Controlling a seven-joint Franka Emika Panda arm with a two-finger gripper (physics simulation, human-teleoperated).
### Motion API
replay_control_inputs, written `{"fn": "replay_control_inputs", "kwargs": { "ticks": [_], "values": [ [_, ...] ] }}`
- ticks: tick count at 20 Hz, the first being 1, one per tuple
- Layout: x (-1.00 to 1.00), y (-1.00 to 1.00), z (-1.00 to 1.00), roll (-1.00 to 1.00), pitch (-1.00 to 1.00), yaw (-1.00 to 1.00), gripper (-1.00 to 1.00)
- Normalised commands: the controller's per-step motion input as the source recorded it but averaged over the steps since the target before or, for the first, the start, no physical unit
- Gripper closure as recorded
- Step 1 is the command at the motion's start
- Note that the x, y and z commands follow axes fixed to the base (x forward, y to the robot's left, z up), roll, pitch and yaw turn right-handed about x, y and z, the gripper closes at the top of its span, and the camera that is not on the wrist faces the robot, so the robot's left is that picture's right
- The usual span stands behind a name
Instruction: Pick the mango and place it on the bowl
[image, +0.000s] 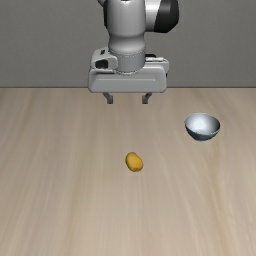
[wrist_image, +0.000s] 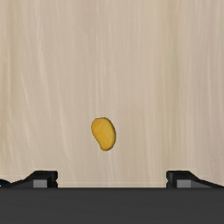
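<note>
**Approach stage of the pick, before any contact.** The jaws are shown raised above the desk (image: 50, 180), spread wide, with nothing held between them; both fingertips (wrist_image: 39, 178) are seen well apart over bare wood.

The mango (image: 134, 162) lies on the desk. In the exterior view it is placed at 6 o'clock from the jaws, well apart from them. In the wrist view the mango (wrist_image: 103, 133) is seen ahead of the fingertips, roughly midway between the two, with its long axis running roughly from 11 to 5 o'clock.

The steel bowl (image: 202, 126) stands upright at about 2 o'clock from the mango, well apart from it, and appears empty.

The step in hand is judged to be the reach toward the fruit; grasp, lift and placement are not yet done. The next move is judged to call for the jaws to be centred over the mango, turned slightly so that its narrow width is spanned, then lowered close to the desk before closing.
</note>
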Motion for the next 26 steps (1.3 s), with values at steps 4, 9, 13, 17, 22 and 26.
{"fn": "replay_control_inputs", "kwargs": {
  "ticks": [4, 9, 13, 17, 22, 26],
  "values": [
    [0.00, 0.25, -0.75, 0.00, 0.00, 0.00, -1.00],
    [0.00, 0.00, -1.00, 0.00, 0.00, 0.00, -1.00],
    [0.00, 0.00, -1.00, 0.00, 0.00, 0.00, -1.00],
    [0.00, 0.00, -1.00, 0.00, 0.00, 0.00, -1.00],
    [-0.20, 0.00, -0.60, 0.00, 0.00, 0.00, 1.00],
    [0.00, 0.00, 0.00, 0.00, 0.00, 0.00, 1.00]
  ]
}}
